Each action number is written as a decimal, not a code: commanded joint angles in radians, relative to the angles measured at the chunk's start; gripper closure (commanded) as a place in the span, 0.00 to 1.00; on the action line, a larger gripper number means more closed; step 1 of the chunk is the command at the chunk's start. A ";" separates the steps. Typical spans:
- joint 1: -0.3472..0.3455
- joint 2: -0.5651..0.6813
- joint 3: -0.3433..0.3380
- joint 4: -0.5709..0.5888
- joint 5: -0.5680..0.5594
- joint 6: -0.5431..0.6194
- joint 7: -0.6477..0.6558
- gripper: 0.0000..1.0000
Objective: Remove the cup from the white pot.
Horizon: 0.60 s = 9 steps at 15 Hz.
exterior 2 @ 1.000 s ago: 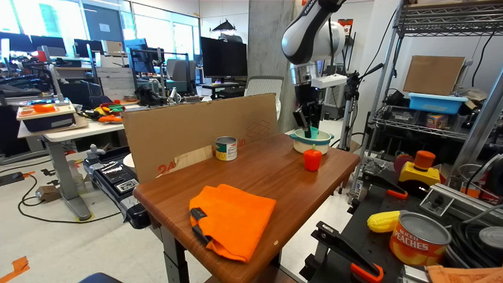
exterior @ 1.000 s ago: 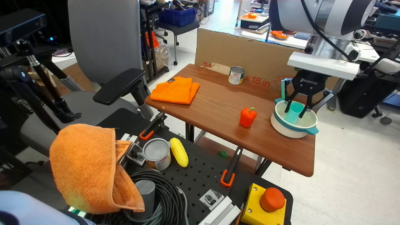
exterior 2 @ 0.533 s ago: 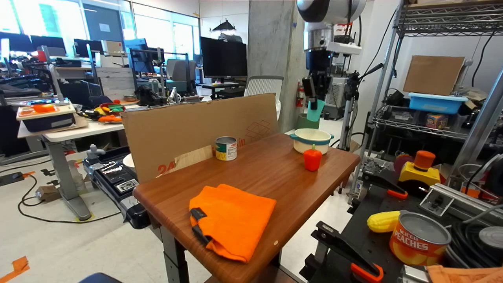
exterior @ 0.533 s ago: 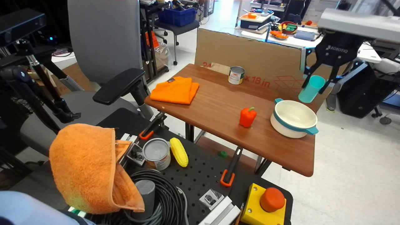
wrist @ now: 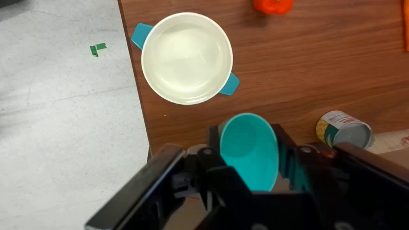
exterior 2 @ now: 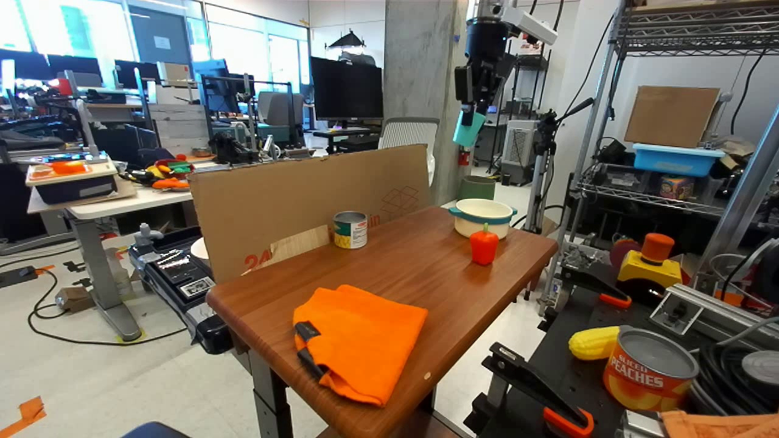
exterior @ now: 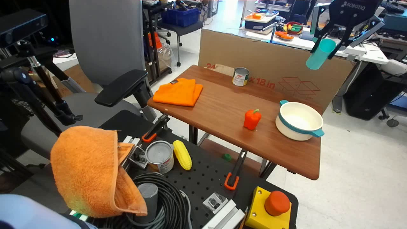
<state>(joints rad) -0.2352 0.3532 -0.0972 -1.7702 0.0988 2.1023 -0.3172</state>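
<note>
**In the gripper (exterior: pixel 322 53), the turquoise cup (wrist: pixel 249 153) is up and out of the white pot (exterior: pixel 299 118)**

The gripper clamps the cup with a finger against either side, near the mouth. The cup is tilted in both exterior views, its mouth facing up toward the gripper's body and its base reaching down past the fingertips.

Below the gripper, and well apart from the cup, the pot stands upright on the table (exterior: pixel 219 101). In the wrist view it lies beyond the fingertips and to their left, its cream inside and two blue-green handles in sight.

Farther ahead of the fingertips, cut off by the top edge of that view, is a red-orange bell pepper (exterior: pixel 252 119). To the gripper's right, and lower down, stands a food can (exterior 2: pixel 350 231), near a cardboard sheet (exterior 2: pixel 310 188) set upright along the table's edge. At the table end away from the gripper lies a folded orange cloth (exterior 2: pixel 362 340).

Well apart from the gripper, a black perforated bench (exterior: pixel 206 173) carries a yellow corn cob (exterior: pixel 182 155), a sliced-peaches can (exterior 2: pixel 636 374) and a red emergency-stop button (exterior: pixel 277 202) on its yellow box.
</note>
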 commanded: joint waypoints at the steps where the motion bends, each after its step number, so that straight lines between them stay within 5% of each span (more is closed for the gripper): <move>1: 0.000 0.079 0.009 0.102 0.020 -0.027 0.015 0.83; 9: 0.005 0.336 0.016 0.408 0.000 -0.159 0.122 0.83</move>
<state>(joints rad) -0.2272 0.5792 -0.0901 -1.5213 0.1019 2.0342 -0.2348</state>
